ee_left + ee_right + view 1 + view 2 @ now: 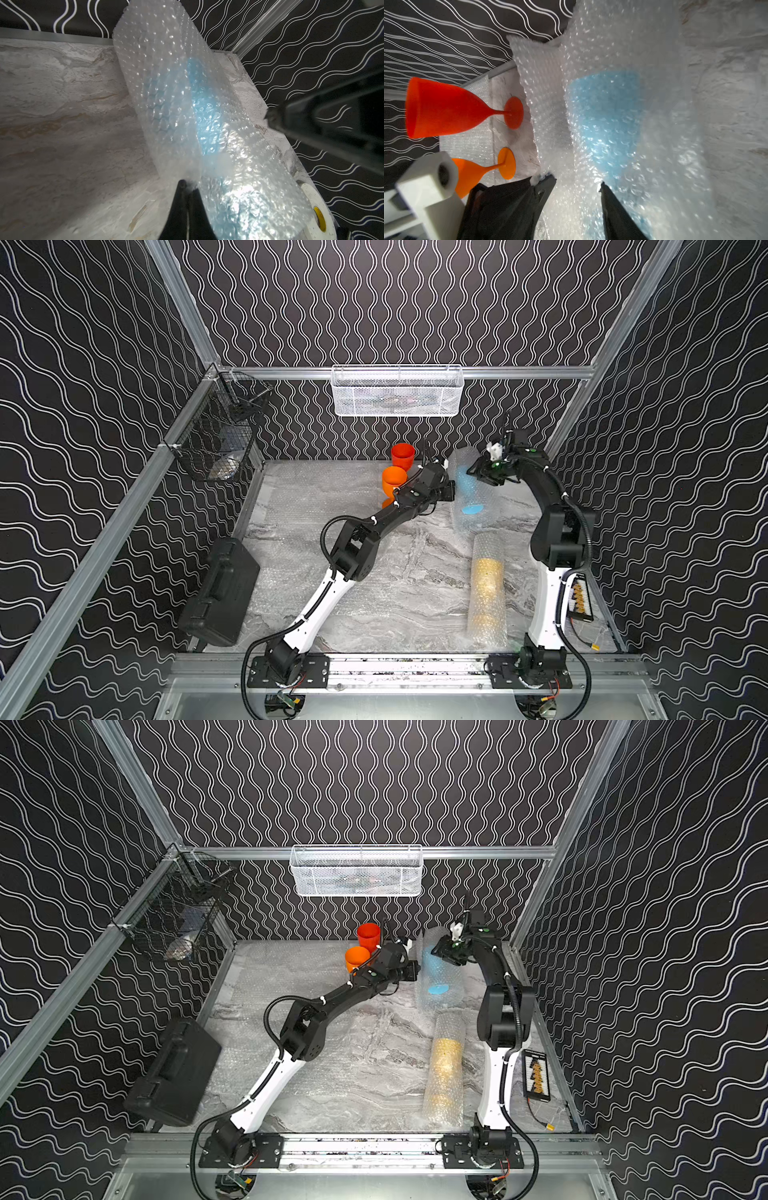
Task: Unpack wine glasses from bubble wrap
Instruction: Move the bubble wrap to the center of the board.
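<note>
The light blue goblet (464, 483) is inside a tube of bubble wrap (471, 522) at the rear right of the tabletop (395, 593), between the two arms. The left end effector (187, 185) is closed together and pinches an edge of this wrap. The right end effector (574, 184) has its jaws apart, with the wrap showing between them. The red goblet (403, 455) and the orange goblet (393, 481) stand upright and unwrapped at the rear, just beside the left wrist. The yellow goblet (486, 585) lies in its own wrap tube (487, 628) near the base of the right arm.
</note>
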### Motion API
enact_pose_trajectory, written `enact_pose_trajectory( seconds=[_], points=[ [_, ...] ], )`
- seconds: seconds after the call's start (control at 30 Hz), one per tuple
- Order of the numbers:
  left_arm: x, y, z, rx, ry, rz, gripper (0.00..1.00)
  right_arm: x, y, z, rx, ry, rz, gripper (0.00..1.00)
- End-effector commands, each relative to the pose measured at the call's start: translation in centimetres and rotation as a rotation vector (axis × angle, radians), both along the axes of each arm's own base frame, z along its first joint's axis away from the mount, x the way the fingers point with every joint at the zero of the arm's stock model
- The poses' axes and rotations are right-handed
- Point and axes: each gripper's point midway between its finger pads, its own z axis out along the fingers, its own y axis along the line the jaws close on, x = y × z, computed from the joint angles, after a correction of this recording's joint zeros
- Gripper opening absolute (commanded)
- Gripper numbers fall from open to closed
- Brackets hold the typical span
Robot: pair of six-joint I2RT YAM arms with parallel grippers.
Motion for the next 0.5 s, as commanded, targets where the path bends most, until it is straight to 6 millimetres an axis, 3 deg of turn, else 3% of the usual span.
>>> enact_pose_trajectory(
  seconds=[0.0, 0.17, 0.47],
  points=[
    [0.2, 0.0, 3.8, -0.051, -0.047, 0.004, 0.00, -0.3, -0.8, -1.1, -0.119, 0.018, 0.012, 0.55],
    [0.1, -0.1, 4.2, -0.058, -0.052, 0.000, 0.00, -0.2, -0.7, -1.7, -0.162, 0.026, 0.018, 0.56],
    [0.0, 0.0, 4.5, -0.060, -0.048, -0.006, 0.00, -0.7, 1.3, -4.2, -0.238, 0.064, 0.090, 0.57]
  ],
)
